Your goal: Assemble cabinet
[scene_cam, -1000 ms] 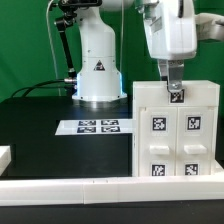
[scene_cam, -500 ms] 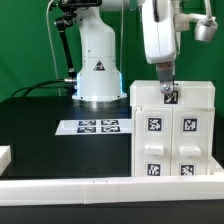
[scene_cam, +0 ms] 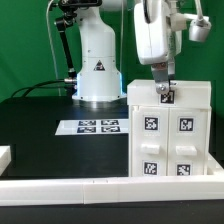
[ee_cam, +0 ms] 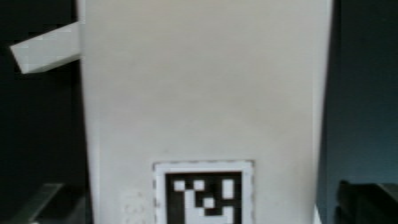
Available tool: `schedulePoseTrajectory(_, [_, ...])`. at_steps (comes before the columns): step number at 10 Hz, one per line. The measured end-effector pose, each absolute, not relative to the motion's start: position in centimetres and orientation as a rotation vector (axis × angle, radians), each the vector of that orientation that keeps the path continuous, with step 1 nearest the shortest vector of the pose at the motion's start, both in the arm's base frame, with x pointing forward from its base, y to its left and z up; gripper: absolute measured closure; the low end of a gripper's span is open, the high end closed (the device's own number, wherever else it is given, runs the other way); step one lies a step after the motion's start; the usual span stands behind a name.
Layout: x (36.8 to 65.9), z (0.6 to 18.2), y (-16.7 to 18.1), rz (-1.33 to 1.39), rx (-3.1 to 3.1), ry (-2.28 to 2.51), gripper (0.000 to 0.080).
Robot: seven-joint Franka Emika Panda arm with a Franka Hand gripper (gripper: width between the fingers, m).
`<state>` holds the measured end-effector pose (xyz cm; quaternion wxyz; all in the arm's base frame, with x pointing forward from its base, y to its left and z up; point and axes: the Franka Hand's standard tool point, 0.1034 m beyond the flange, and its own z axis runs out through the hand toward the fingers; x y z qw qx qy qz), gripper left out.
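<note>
The cabinet [scene_cam: 169, 128] stands upright directly under my pincer [scene_cam: 166, 88], which meets its top edge. It is a white plastic box. Its front shows two tall drawer panels side by side, each with two black-and-white square tags. One more tag sits at the top, just beside my fingers. In the wrist view its white surface [ee_cam: 205, 95] fills the middle of the frame, with one tag low.

White cabinet [scene_cam: 168, 130] (black-and-white square tags), black table [scene_cam: 50, 140], green backdrop [scene_cam: 25, 40].
</note>
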<state>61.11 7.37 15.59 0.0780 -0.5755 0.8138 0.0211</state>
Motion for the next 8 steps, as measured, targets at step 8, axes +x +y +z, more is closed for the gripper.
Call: schedulePoseTrajectory(8, [62.2,17.9,10.7,0.043,-1.758,2.359,0.0003])
